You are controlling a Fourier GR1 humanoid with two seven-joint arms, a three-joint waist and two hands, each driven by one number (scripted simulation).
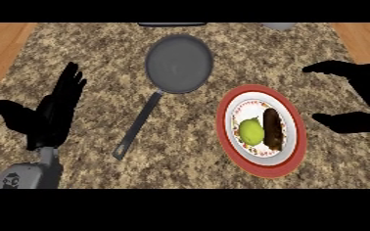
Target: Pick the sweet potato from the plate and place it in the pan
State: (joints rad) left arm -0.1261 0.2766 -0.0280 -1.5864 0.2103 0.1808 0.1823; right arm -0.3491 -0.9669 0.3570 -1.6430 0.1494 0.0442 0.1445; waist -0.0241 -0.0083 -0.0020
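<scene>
A dark brown sweet potato [273, 126] lies on the right half of a red-rimmed plate [245, 96], next to a green round fruit [251, 131]. The dark grey pan [179, 63] sits up and to the left of the plate, its handle running down-left. My right hand [352, 121] is at the right edge, just right of the plate, open with thumb and fingers spread apart and nothing in it. My left hand [57, 108] stands open at the far left, fingers up, resting well away from the pan.
The granite counter ends in wooden strips at the left and right top corners. A dark object [172, 24] and a grey one [279, 26] peek in at the counter's far edge.
</scene>
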